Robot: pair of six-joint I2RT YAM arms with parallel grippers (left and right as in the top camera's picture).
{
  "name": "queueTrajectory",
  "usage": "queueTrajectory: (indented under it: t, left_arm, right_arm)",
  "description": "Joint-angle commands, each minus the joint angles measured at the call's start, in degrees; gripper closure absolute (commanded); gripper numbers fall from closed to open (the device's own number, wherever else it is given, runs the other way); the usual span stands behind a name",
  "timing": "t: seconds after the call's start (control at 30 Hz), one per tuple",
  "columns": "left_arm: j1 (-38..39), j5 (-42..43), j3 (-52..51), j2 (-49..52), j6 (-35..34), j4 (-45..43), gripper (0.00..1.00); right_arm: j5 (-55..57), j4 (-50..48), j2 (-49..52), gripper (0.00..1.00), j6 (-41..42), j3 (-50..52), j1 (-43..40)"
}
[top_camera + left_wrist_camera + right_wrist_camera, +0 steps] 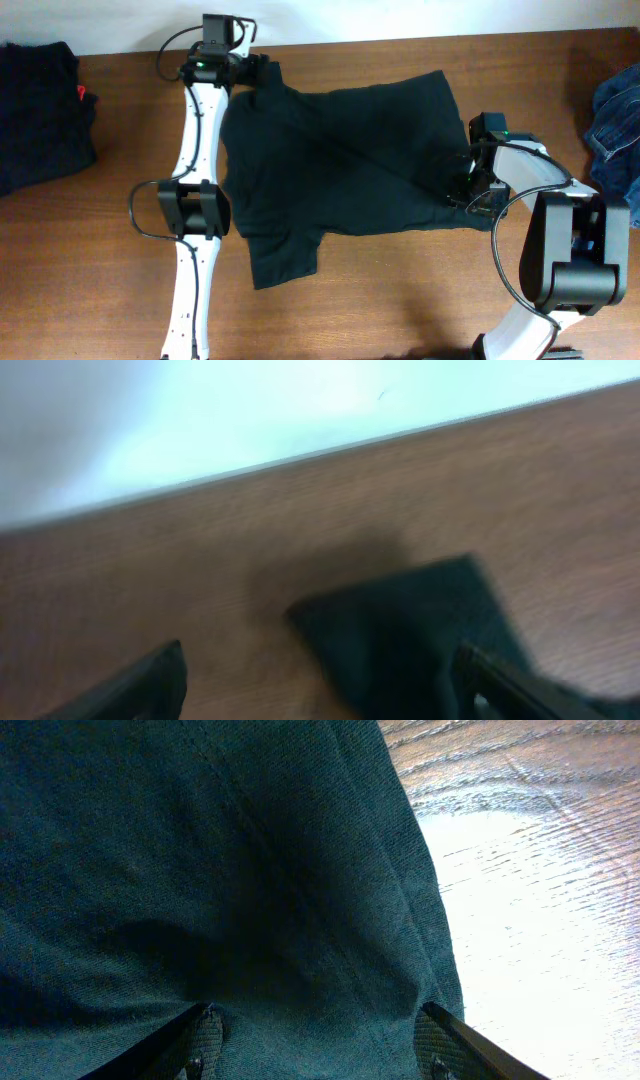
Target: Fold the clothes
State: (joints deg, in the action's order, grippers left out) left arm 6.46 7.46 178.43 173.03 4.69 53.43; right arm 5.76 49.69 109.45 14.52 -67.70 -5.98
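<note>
Our left gripper (320, 652) gapes empty by the table's (400, 300) far edge, T-shirt (340, 160) corner laid flat; our right gripper (318, 1020), jaws parted, grips nothing, seemingly poised over the hem.

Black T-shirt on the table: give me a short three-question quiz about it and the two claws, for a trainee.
1. True or false: the left claw is clamped shut on the black T-shirt.
2. What lies at the right edge of the table in the overhead view? A blue denim; B a red towel; C a white sock.
3. Which claw is at the T-shirt edge nearest the denim?
Key: 1 false, it is open. 2 A. 3 the right claw.
</note>
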Motion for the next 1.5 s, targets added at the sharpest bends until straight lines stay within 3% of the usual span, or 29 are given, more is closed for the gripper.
queueTrajectory:
  t: [0.0, 0.33, 0.63, 1.27, 1.47]
  left_arm:
    - [-3.1, -1.8, 1.4, -3.1, -2.8, 3.2, 0.19]
    - [-5.8, -3.6, 1.4, -4.0, -2.4, 11.7, 0.19]
    - [-5.3, 5.2, 1.3, -4.0, 0.1, 12.9, 0.19]
    - [-2.9, 5.1, -0.8, -4.0, 0.1, 14.1, 0.2]
    - [-2.2, 1.0, -2.5, -4.0, 0.1, 14.1, 0.2]
  right_arm:
    - [-0.8, -2.2, 3.4, 0.33, 0.8, 1.9, 0.0]
    - [-1.3, -2.2, 3.4, 0.32, 0.8, 1.9, 0.0]
    - [-1.3, -2.2, 3.4, 0.32, 0.8, 1.9, 0.0]
    - [-1.3, -2.1, 3.4, 0.32, 0.8, 1.9, 0.0]
    - [-1.3, -2.1, 3.4, 0.32, 0.8, 1.9, 0.0]
